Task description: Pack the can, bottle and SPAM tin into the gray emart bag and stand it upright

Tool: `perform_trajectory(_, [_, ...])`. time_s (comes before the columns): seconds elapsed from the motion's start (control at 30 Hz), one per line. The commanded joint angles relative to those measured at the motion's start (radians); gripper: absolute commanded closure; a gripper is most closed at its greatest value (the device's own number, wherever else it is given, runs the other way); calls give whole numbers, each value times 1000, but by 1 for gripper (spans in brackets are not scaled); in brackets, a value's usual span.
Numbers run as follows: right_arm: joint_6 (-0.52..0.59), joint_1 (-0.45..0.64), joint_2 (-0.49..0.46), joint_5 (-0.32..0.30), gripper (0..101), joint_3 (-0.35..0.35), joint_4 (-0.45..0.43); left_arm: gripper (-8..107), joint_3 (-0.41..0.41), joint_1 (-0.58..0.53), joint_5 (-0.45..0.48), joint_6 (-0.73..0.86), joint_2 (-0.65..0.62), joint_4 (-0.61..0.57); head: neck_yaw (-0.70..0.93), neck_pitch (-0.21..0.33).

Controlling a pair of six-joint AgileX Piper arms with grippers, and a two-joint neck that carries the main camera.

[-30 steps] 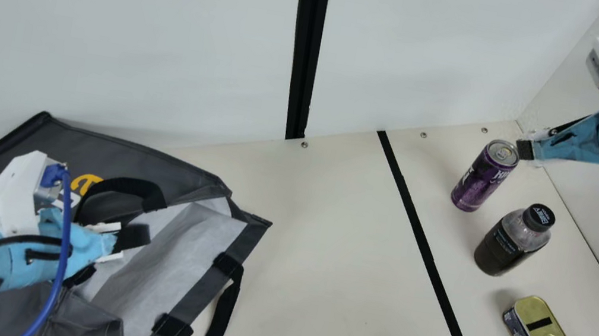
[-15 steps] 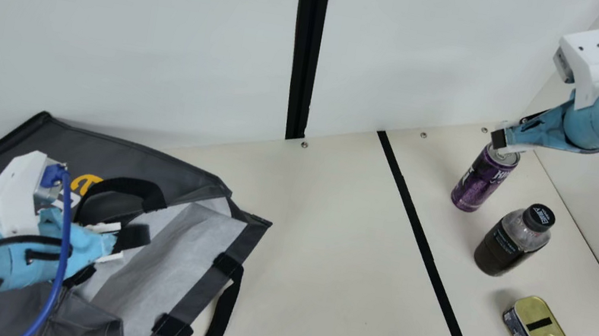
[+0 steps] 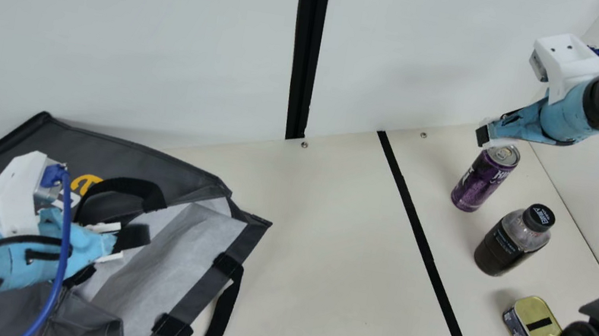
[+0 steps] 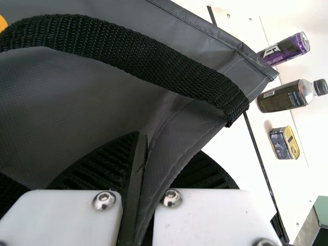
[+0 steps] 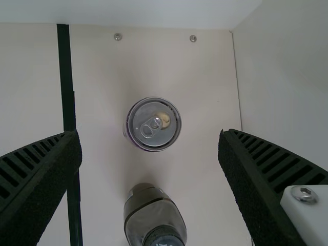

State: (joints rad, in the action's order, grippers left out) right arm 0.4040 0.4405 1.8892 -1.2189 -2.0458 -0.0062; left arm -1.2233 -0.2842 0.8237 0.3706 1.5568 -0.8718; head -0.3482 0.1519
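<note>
Bag [image 3: 121, 155] pinched in your left claw [image 3: 126, 244], right claw [image 3: 483, 136] open above upright can [image 3: 477, 184] — bottle [image 3: 503, 248], tin [image 3: 531, 334] nearby on desk [image 3: 321, 255].

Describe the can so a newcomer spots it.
Past the black stripe on the table, across from the bag, stand three things. The can is the one nearest the wall: purple, with a silver top, unlike the black-capped bottle and gold-topped tin.

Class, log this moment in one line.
left gripper: holding bag | right gripper: open, above can | can, bottle, tin: on table, unpacked | bag: not upright
</note>
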Motion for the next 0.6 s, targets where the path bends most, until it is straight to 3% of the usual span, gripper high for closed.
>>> perform_trajectory(0.0, [-1, 0, 14, -1, 6, -5, -3, 107, 0, 0, 0, 0, 0, 0, -1, 23])
perform_trajectory(0.57, [-10, 11, 124, -1, 6, -33, -7, 107, 0, 0, 0, 0, 0, 0, -1, 23])
